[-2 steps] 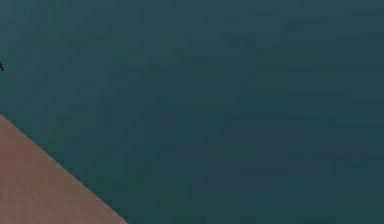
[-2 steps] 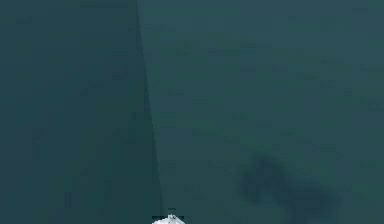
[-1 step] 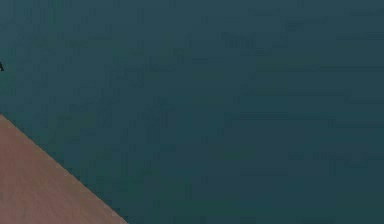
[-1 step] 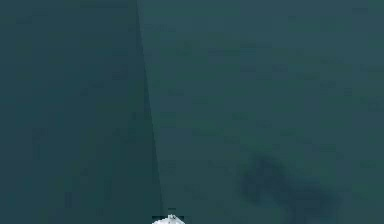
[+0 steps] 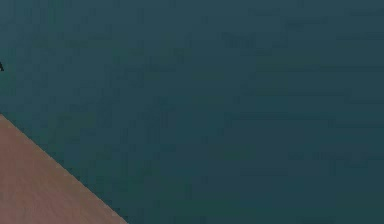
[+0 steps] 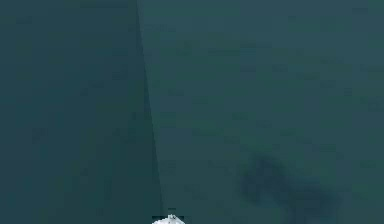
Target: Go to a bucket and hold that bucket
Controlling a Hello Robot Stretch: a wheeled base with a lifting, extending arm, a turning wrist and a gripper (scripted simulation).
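Note:
A small white piece with a dark bit to its left pokes up at the arm side view's bottom edge: the gripper (image 6: 166, 217). Its far end is too small to make out, so I cannot tell whether it holds anything. Behind it stands a dark teal wall (image 6: 260, 90).
A dark teal wall (image 5: 230, 100) stands close across the forward view. A wedge of brown floor (image 5: 40, 190) lies at that view's lower left. In the arm side view two teal walls meet at an upright corner line (image 6: 147, 100) left of the middle.

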